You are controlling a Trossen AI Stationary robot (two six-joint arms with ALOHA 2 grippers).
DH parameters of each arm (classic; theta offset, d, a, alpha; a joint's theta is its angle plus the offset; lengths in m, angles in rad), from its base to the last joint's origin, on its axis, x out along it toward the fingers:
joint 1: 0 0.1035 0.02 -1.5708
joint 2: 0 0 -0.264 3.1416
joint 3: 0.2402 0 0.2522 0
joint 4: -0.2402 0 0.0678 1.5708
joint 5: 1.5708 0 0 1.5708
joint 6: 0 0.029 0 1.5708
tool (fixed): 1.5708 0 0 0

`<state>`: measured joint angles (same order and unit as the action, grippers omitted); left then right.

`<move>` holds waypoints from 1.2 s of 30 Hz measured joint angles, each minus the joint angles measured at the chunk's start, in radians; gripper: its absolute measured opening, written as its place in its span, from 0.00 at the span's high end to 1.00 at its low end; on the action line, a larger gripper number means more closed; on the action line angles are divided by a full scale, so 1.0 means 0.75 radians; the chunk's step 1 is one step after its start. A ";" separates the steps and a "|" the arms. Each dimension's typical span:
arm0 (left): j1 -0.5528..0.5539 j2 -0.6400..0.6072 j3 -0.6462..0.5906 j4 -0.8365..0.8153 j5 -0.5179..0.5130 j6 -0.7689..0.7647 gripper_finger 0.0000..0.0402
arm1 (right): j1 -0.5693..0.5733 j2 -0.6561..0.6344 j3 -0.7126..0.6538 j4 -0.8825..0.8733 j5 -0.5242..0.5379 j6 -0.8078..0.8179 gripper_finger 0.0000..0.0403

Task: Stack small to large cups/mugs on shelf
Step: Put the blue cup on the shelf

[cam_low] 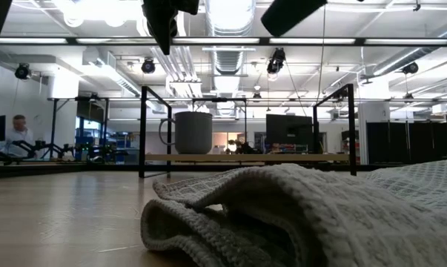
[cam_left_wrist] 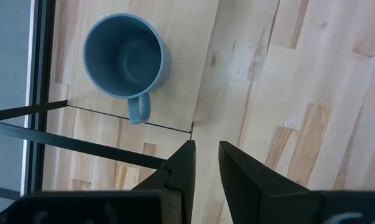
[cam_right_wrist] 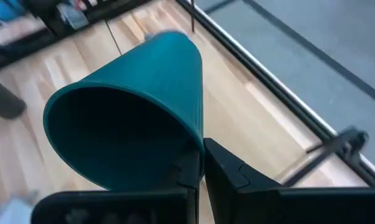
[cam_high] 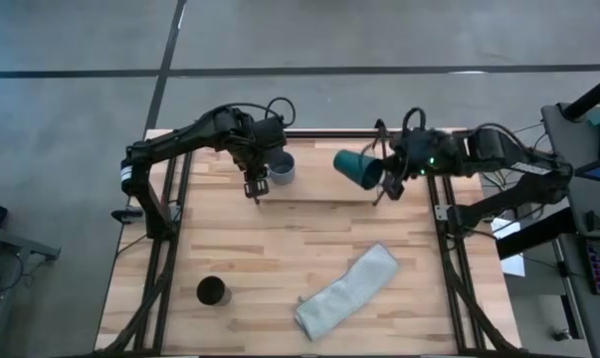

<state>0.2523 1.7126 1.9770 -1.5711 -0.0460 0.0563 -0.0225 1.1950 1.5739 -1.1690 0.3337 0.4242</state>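
Note:
The grey-blue mug (cam_high: 281, 167) stands upright on its base on the light-wood shelf (cam_high: 319, 187) at the table's far edge; it also shows in the low view (cam_low: 193, 132) and the left wrist view (cam_left_wrist: 126, 57). My left gripper (cam_high: 257, 189) hovers above the shelf's near edge beside the mug, narrowly open and empty (cam_left_wrist: 206, 155). My right gripper (cam_high: 387, 179) is shut on the dark teal cup (cam_high: 357, 167) over the shelf's right part. The black cup (cam_high: 211, 290) stands on the tabletop at the near left. My right gripper pinches the teal cup's wall at the rim (cam_right_wrist: 198, 138), one finger inside the mouth and one outside. The fingers come from the table's right. The cup is lifted clear and lies on its side, its mouth toward the gripper and its base (cam_high: 340, 159) toward the table's left.
A grey-green cloth (cam_high: 347, 290) lies crumpled on the tabletop at the near right, and fills the foreground of the low view (cam_low: 282, 215). Thin black rods (cam_low: 144, 130) frame the shelf. A person (cam_low: 18, 132) sits in the room beyond.

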 joint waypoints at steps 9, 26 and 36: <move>0.000 0.000 0.000 0.000 -0.001 0.000 0.86 | -0.175 0.108 0.193 0.005 -0.092 -0.188 0.98; 0.001 0.000 0.000 0.000 -0.002 0.001 0.86 | -0.438 0.729 0.925 -0.507 -0.356 -0.405 0.98; 0.001 0.000 0.000 0.000 -0.006 0.000 0.86 | -0.512 0.929 0.921 -0.521 -0.478 -0.427 0.98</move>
<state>0.2531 1.7126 1.9770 -1.5711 -0.0503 0.0563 -0.4068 1.8920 2.2647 -1.5600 -0.0248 0.1038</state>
